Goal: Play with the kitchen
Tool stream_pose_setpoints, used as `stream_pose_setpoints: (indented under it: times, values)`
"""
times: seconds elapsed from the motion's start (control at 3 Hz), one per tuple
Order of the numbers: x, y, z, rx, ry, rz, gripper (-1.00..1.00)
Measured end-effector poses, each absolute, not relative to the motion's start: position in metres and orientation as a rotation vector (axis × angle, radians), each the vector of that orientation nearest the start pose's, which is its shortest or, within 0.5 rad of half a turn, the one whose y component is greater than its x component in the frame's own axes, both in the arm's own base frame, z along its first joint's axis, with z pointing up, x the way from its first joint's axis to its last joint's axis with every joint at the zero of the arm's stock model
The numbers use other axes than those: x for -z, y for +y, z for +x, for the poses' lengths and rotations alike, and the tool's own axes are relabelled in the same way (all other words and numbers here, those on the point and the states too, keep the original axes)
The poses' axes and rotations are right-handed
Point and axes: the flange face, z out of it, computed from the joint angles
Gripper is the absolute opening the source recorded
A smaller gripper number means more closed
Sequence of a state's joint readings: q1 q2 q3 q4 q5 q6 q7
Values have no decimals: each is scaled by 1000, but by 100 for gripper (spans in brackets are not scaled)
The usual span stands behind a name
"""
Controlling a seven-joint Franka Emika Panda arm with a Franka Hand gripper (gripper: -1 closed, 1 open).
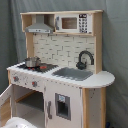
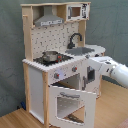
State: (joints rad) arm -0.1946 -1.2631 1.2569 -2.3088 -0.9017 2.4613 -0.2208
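The kitchen [image 1: 62, 75] [image 2: 60, 60] is a tall toy of pale wood and white panels, seen in both exterior views. It has a grey hood [image 1: 40, 25], a microwave [image 1: 72, 22], a black faucet [image 1: 85, 59] over the sink [image 1: 75, 74], and a metal pot [image 2: 50, 56] on the stovetop. Its windowed oven door [image 2: 70, 102] hangs open towards the front. In the second exterior view my white arm [image 2: 115, 72] reaches in from the right, and the gripper [image 2: 92, 61] sits at the counter's front edge below the sink, by the small cupboard door [image 2: 90, 76].
A grey curtain [image 2: 110, 25] hangs behind the kitchen. The floor [image 2: 20, 120] is wooden. A white rounded shape [image 1: 17, 122] lies low in the first exterior view's left corner, beside the open door's edge [image 1: 5, 97].
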Motion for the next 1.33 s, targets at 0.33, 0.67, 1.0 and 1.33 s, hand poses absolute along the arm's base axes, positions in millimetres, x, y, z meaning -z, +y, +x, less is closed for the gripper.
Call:
stream_pose_setpoints:
  times: [0.33, 0.67, 1.0, 1.33]
  values:
    - [-461, 468, 121, -759, 1210, 618, 100]
    - [-437, 446, 138, -707, 1275, 607, 100]
    - [-424, 456, 124, -818, 1317, 616, 100]
    - [-412, 469, 112, -901, 1321, 640, 100]
